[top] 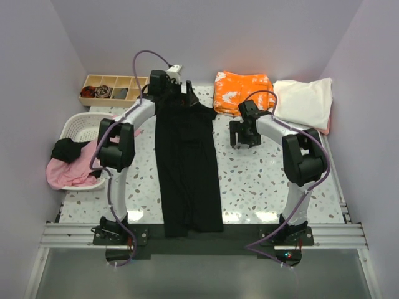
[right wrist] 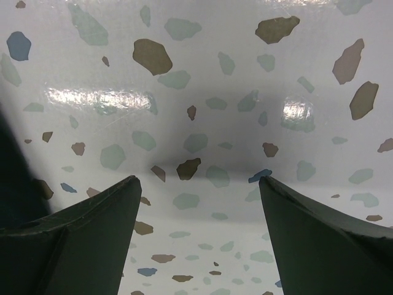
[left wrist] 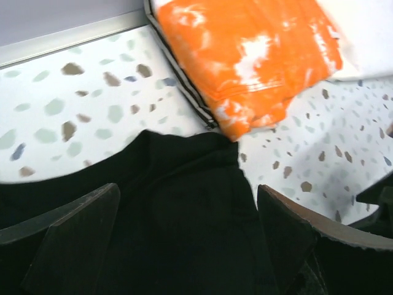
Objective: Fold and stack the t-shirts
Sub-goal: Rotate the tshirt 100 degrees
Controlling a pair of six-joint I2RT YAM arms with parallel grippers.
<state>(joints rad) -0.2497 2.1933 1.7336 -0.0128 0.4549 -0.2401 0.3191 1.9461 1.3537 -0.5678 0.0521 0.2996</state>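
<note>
The black t-shirt (top: 189, 168) lies folded lengthwise in a long strip down the middle of the table. My left gripper (top: 184, 96) hovers open over its far end; in the left wrist view the black cloth (left wrist: 184, 221) fills the space under the spread jaws of the left gripper (left wrist: 187, 187), and nothing is gripped. My right gripper (top: 242, 138) is open above bare table to the right of the strip, with only speckled tabletop between the jaws of the right gripper (right wrist: 199, 179). A folded orange t-shirt (top: 242, 91) and a folded cream t-shirt (top: 305, 101) sit at the back right.
A white basket (top: 80, 128) at the left edge holds a pink t-shirt (top: 70, 171) and some dark cloth (top: 67, 149). A wooden compartment tray (top: 112, 89) stands at the back left. The orange t-shirt (left wrist: 245, 55) lies close beyond the black shirt's far corner.
</note>
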